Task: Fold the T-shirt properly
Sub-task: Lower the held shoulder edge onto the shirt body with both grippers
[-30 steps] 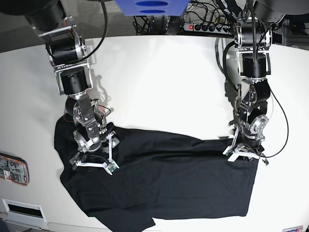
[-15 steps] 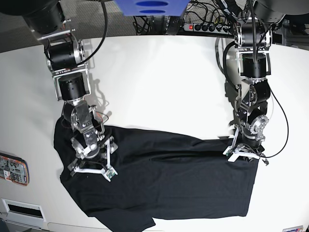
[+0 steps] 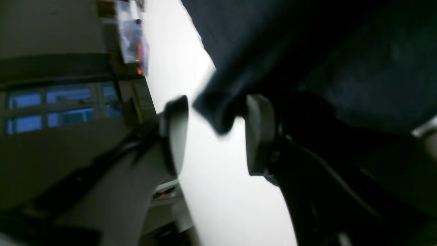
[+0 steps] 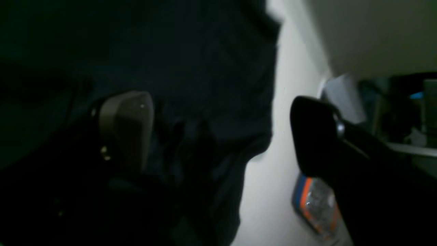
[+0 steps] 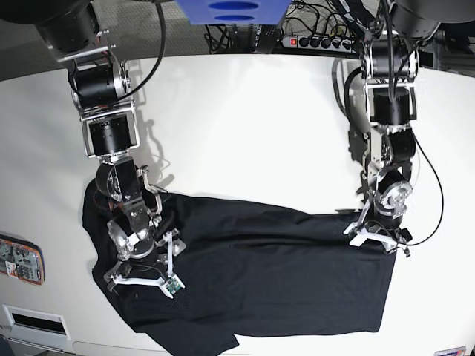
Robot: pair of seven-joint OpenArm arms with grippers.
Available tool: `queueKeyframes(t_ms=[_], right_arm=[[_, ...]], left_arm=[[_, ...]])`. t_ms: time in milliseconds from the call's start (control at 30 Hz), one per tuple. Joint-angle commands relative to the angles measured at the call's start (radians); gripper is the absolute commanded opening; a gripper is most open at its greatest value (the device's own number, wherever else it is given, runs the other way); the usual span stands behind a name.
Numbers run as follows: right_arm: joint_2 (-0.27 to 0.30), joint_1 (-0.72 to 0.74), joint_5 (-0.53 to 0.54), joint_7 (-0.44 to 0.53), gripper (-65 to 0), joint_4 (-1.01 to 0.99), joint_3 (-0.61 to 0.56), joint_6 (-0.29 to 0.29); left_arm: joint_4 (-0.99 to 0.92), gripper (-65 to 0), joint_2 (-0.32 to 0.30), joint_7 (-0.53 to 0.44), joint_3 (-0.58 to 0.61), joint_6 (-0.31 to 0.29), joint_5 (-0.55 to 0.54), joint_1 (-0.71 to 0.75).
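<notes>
Spreading wide over the black T-shirt (image 5: 252, 274) near its sleeve end, right end effector (image 5: 141, 278) gripping nothing. Parting at the opposite corner, left end effector (image 3: 216, 133) with cloth edge between its pads. Lying half-folded across the white worktop (image 5: 245, 126). Needing, probably, flat, matched corner grips.

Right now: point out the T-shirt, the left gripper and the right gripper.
T-shirt (image 5: 282, 267), base view, flat middle of cloth.
Left gripper (image 5: 376, 238), base view, between fingertips at the cloth's edge.
Right gripper (image 5: 139, 279), base view, between fingertips over the cloth.
</notes>
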Motion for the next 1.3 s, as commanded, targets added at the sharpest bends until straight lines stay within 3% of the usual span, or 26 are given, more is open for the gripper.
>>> queueKeyframes(t_ms=[0,133,533,900,1267], right_arm=[[0.005,0.027,-0.005,0.011,-5.4,0.022,0.003,-0.011],[0.005,0.027,-0.005,0.011,-5.4,0.023,0.003,-0.011],[0.005,0.024,-0.003,0.011,-5.4,0.037,0.003,-0.011],[0.008,0.024,-0.003,-0.012,-5.4,0.037,0.005,-0.011],[0.008,0.024,-0.002,-0.016,-5.4,0.062,0.005,-0.011]], left_arm=[[-0.017,-37.8,-0.01,-0.002,-0.002,0.023,0.033,-0.047],[-0.113,-37.8,-0.007,-0.004,-0.001,0.026,0.099,-0.112],[-0.169,-37.8,-0.002,-0.01,0.016,0.026,0.108,-0.218],[-0.109,-37.8,-0.01,-0.004,0.039,0.018,0.108,-0.135],[-0.383,-37.8,-0.004,-0.01,0.039,0.018,0.11,-0.262]])
